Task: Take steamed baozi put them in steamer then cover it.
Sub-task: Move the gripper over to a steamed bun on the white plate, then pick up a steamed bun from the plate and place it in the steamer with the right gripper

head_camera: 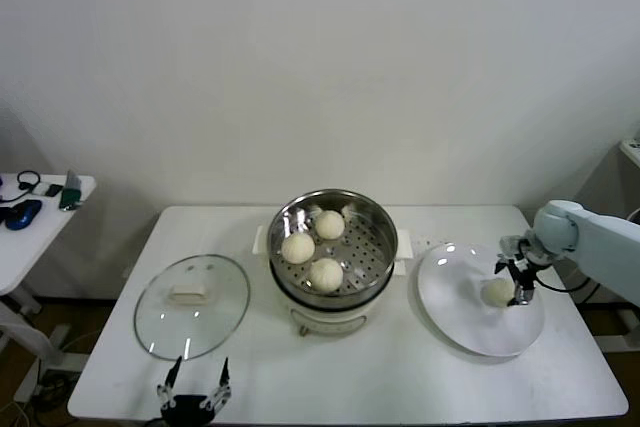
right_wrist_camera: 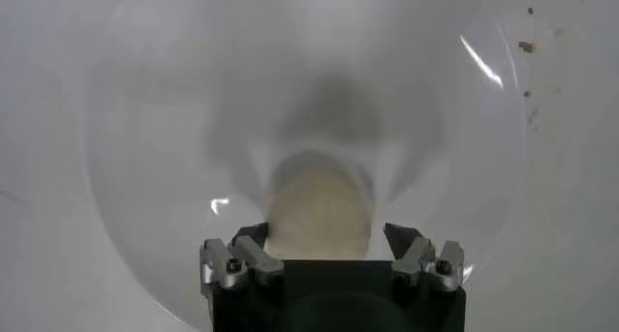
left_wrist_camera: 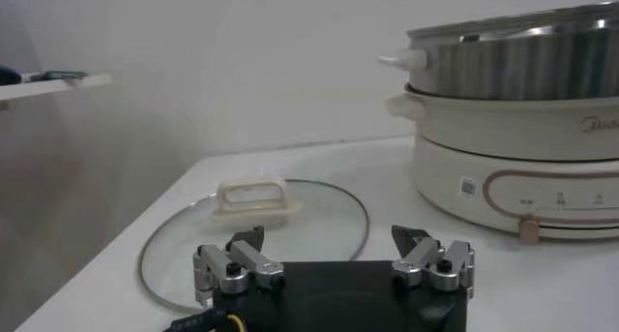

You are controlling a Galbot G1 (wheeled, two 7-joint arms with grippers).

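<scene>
The steel steamer [head_camera: 372,230] stands mid-table on its cream base, uncovered, with three baozi [head_camera: 298,247] on its perforated tray. A fourth baozi [head_camera: 495,291] lies on the white plate [head_camera: 450,297] at the right. My right gripper [head_camera: 517,283] is down over it. In the right wrist view the gripper [right_wrist_camera: 327,232] is open and straddles this baozi [right_wrist_camera: 319,203], with a small gap at one finger. The glass cover [head_camera: 192,305] lies flat on the table left of the steamer. My left gripper [head_camera: 193,387] hangs open and empty at the front edge, just before the cover [left_wrist_camera: 253,229].
The white table [head_camera: 400,377] ends close behind the plate on the right and just under my left gripper at the front. A small side table [head_camera: 40,209] with dark gadgets stands at far left. From the left wrist, the steamer's base [left_wrist_camera: 513,169] is close by.
</scene>
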